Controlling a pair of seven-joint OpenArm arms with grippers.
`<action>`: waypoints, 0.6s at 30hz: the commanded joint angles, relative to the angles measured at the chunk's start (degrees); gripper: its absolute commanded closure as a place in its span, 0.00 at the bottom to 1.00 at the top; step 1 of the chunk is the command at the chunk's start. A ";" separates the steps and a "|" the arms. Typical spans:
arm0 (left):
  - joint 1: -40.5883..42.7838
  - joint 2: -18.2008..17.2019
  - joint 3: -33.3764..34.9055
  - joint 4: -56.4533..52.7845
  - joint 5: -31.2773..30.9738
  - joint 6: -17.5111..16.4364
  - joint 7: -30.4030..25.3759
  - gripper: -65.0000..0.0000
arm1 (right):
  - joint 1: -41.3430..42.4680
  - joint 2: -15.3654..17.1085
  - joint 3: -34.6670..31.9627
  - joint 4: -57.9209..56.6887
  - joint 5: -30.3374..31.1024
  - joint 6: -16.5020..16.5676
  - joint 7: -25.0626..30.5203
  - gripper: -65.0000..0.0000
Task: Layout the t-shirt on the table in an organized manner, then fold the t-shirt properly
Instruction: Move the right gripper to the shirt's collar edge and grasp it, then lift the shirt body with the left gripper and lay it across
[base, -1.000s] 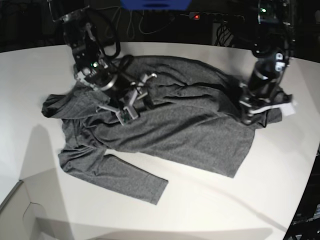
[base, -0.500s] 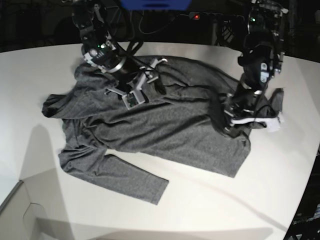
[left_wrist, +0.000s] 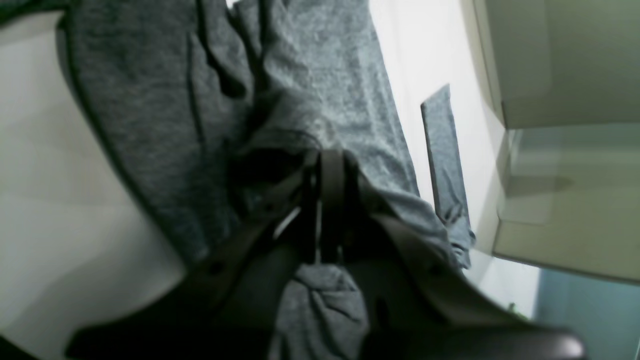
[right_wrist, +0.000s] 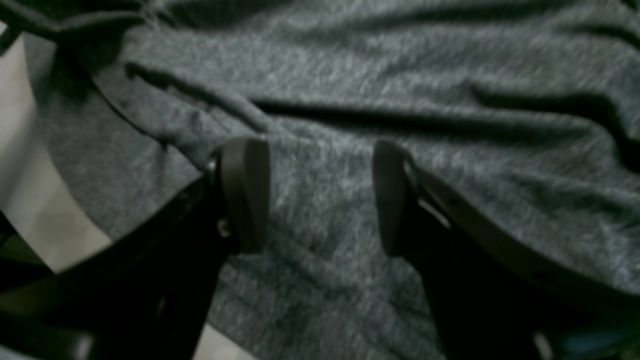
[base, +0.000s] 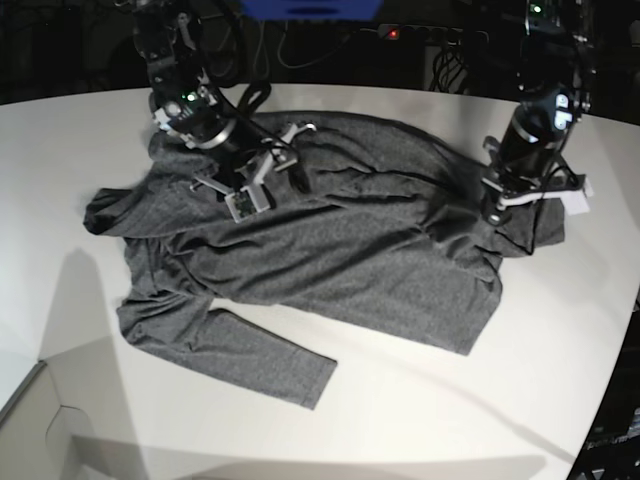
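Left gripper (left_wrist: 320, 200) pinching t-shirt (base: 340, 250); right gripper (right_wrist: 320, 195) agape

The t-shirt (base: 340, 250) is a dark heather grey — charcoal flecked with paler threads, with no print or stripe anywhere on it; in the wrist views the same knit looks finely speckled, lighter where light falls and near black in the creases. The table (base: 420, 420) is plain white, shaded to pale grey along its lower left. Both arms are black with grey metal parts, and the right gripper (right_wrist: 320, 195) has dull dark-grey pads (right_wrist: 245, 195) — matte, unpatterned. A blue object (base: 310, 8) sits at the top edge.
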 joint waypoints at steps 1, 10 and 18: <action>0.36 -0.52 -0.29 1.10 0.24 -0.02 0.21 1.00 | 0.42 -0.09 0.04 0.97 0.50 0.21 1.62 0.48; -11.24 -0.08 0.77 1.89 2.62 -0.10 1.26 1.00 | -0.38 2.28 4.61 0.97 0.50 0.21 1.62 0.49; -29.79 -0.52 8.51 -2.86 2.27 -0.10 0.91 1.00 | -4.77 5.10 14.98 0.97 0.50 0.21 1.62 0.49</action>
